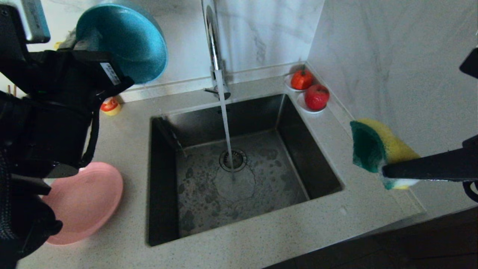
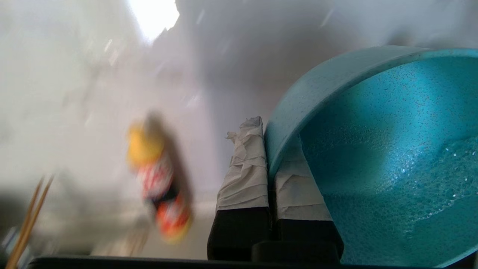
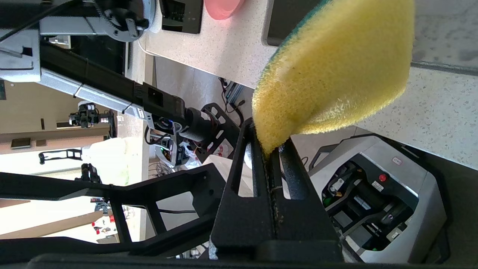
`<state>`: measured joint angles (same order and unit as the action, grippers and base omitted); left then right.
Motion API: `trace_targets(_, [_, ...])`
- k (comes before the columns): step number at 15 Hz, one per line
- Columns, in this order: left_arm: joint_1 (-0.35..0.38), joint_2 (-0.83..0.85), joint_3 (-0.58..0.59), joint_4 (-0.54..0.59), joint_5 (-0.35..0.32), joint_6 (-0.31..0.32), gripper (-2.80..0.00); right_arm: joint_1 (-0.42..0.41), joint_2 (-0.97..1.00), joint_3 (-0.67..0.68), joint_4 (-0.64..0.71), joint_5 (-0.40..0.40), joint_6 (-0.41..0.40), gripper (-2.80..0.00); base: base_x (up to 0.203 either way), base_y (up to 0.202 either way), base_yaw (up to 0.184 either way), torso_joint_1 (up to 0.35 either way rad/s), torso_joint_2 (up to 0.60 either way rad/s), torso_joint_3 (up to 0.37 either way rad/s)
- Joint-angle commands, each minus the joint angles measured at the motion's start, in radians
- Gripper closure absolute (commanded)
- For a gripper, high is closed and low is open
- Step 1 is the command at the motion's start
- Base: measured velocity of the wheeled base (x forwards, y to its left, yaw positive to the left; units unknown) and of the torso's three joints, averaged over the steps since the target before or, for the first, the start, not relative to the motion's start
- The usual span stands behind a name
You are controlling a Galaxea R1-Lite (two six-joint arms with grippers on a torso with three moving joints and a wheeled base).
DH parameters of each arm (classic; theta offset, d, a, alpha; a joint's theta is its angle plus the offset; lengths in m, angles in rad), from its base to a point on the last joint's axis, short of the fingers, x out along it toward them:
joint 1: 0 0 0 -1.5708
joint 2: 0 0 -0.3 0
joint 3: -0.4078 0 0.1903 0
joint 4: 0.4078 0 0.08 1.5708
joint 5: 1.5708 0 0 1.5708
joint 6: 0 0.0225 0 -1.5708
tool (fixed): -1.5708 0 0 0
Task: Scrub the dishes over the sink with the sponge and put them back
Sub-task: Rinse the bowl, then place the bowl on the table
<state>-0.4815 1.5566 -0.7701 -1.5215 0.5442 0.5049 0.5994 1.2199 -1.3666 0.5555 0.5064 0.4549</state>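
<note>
My left gripper (image 2: 270,149) is shut on the rim of the teal bowl (image 1: 127,41), one taped finger inside it and one outside. It holds the bowl tilted, high above the counter to the back left of the sink (image 1: 317,164). Small bubbles cling to the bowl's inside (image 2: 373,149). The pink plate (image 1: 87,201) lies on the counter left of the sink, partly hidden by my left arm. The chopsticks (image 2: 28,220) show as thin brown sticks in the left wrist view. My right gripper (image 1: 388,172) is shut on the yellow and green sponge (image 1: 373,145), held above the counter right of the sink.
Water runs from the chrome tap (image 1: 214,48) onto the drain strainer (image 1: 232,160). Two white saucers with red fruit (image 1: 301,79) (image 1: 316,97) stand at the sink's back right corner. A small yellow and red bottle (image 1: 110,106) stands behind the left arm. Marble walls close the back and right.
</note>
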Motion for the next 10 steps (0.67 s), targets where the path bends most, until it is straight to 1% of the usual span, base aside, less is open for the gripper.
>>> trace_targets(1, [0.004,0.07,0.051,0.028,0.103,-0.02,0.0,0.0,0.004,-0.001,0.004,0.003,0.004,0.0,0.0,0.0,0.0,0.0,0.0,0.0])
trace_targets(2, [0.004,0.079,0.083,0.089,0.141,-0.059,0.0,0.0,0.002,0.0,0.005,0.002,0.004,0.0,0.0,0.0,0.0,0.0,0.0,0.0])
trace_targets(3, [0.004,0.082,0.104,0.165,0.163,-0.092,0.0,0.0,-0.002,0.0,0.007,0.001,0.004,0.0,0.0,0.0,0.0,0.0,0.0,0.0])
trace_targets(4, [0.005,0.081,0.112,0.256,0.178,-0.122,0.0,0.0,-0.003,0.0,0.011,0.0,0.005,0.0,0.0,0.0,0.0,0.0,0.0,0.0])
trace_targets(6, [0.013,0.062,0.108,0.475,0.188,-0.203,0.0,-0.003,-0.01,0.004,0.012,0.0,0.005,0.0,0.0,0.0,0.0,0.0,0.0,0.0])
trace_targets(7, [0.015,0.043,0.1,0.607,0.186,-0.26,0.0,-0.003,-0.014,0.007,0.013,0.0,0.005,0.0,0.0,0.0,0.0,0.0,0.0,0.0])
trace_targets(8, [0.017,0.018,0.082,0.746,0.177,-0.33,0.0,-0.003,-0.022,0.011,0.014,0.0,0.005,0.0,0.0,0.0,0.0,0.0,0.0,0.0])
trace_targets(10, [0.019,-0.041,-0.001,1.009,0.137,-0.487,0.0,-0.003,-0.032,0.029,0.01,0.0,0.005,0.0,0.0,0.0,0.0,0.0,0.0,0.0])
